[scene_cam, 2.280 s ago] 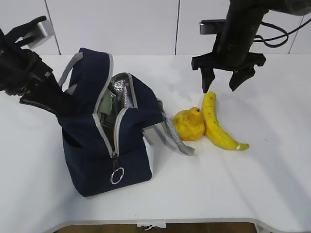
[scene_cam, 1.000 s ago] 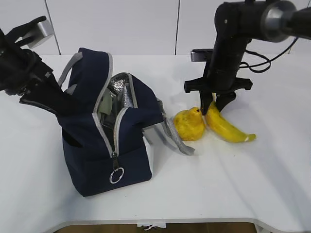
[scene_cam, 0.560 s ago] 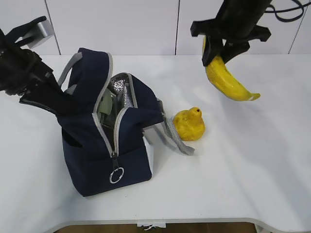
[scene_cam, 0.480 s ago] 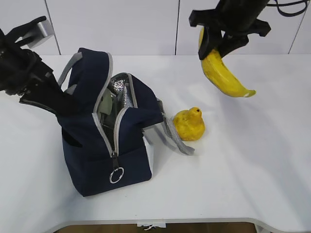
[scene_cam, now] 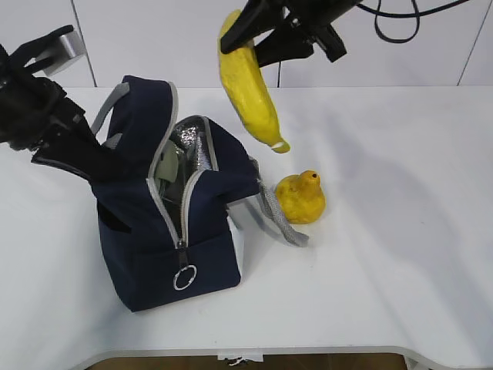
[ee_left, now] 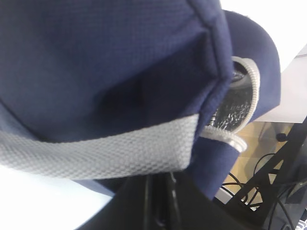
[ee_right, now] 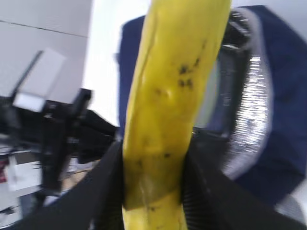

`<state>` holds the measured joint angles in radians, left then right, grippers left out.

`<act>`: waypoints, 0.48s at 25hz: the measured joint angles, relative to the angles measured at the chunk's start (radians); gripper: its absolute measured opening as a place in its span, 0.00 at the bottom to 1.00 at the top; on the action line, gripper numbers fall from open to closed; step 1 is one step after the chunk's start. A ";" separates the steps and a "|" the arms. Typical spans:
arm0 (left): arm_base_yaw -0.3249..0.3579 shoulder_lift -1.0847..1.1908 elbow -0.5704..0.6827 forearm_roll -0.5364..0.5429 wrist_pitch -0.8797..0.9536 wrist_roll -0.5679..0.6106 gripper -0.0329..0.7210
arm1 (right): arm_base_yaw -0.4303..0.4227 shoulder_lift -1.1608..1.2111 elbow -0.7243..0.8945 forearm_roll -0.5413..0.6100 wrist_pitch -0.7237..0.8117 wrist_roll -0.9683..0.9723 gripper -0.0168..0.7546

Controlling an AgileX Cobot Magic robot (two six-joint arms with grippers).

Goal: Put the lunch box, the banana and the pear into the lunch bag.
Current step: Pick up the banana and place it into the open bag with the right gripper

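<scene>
The navy lunch bag (scene_cam: 169,223) stands open at the left, its silver lining showing. A pale green edge of the lunch box (scene_cam: 165,166) shows inside the opening. My right gripper (scene_cam: 258,35) is shut on the banana (scene_cam: 248,85) and holds it in the air, tip down, just right of and above the bag's opening. In the right wrist view the banana (ee_right: 172,96) fills the space between the fingers (ee_right: 105,187), with the bag (ee_right: 283,72) below. The pear (scene_cam: 300,198) sits on the table right of the bag. My left gripper (scene_cam: 94,166) is shut on the bag's left side (ee_left: 96,72).
The bag's grey webbing handle (scene_cam: 276,216) lies on the white table (scene_cam: 385,262) between bag and pear. The zipper's ring pull (scene_cam: 185,279) hangs at the bag's front. A white wall stands behind the table.
My right gripper closed on the banana beside the pear, lifted it off the table and carried it left to above the bag. The pear, the bag and the left arm stayed put.
</scene>
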<state>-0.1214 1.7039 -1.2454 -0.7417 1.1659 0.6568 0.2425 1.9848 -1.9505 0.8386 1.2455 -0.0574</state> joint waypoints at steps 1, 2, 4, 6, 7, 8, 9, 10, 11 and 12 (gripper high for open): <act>0.000 0.000 0.000 0.000 0.000 0.000 0.04 | 0.000 0.006 0.000 0.041 0.000 -0.013 0.38; 0.000 0.000 0.000 0.000 0.000 0.000 0.04 | 0.000 0.018 0.000 0.098 0.000 -0.036 0.38; 0.000 0.000 0.000 0.000 0.000 0.000 0.04 | 0.003 0.034 0.000 0.172 -0.004 -0.067 0.38; 0.000 0.000 0.000 -0.002 -0.001 0.000 0.04 | 0.016 0.052 0.000 0.206 -0.008 -0.087 0.38; 0.000 0.000 0.000 -0.006 -0.001 0.000 0.04 | 0.026 0.059 0.000 0.216 -0.010 -0.097 0.38; 0.000 0.000 0.000 -0.011 -0.001 0.000 0.04 | 0.036 0.068 0.000 0.222 -0.012 -0.106 0.38; 0.000 0.000 0.000 -0.015 -0.001 0.000 0.04 | 0.049 0.079 0.000 0.243 -0.012 -0.120 0.38; 0.000 0.000 0.000 -0.019 -0.001 0.000 0.04 | 0.061 0.089 0.000 0.257 -0.014 -0.131 0.38; 0.000 0.000 0.000 -0.020 -0.001 0.000 0.04 | 0.069 0.098 0.000 0.278 -0.014 -0.142 0.38; 0.000 0.000 0.000 -0.022 -0.001 0.000 0.04 | 0.078 0.112 0.000 0.310 -0.014 -0.160 0.38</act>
<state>-0.1214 1.7039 -1.2454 -0.7641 1.1654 0.6568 0.3204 2.0970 -1.9505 1.1488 1.2315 -0.2171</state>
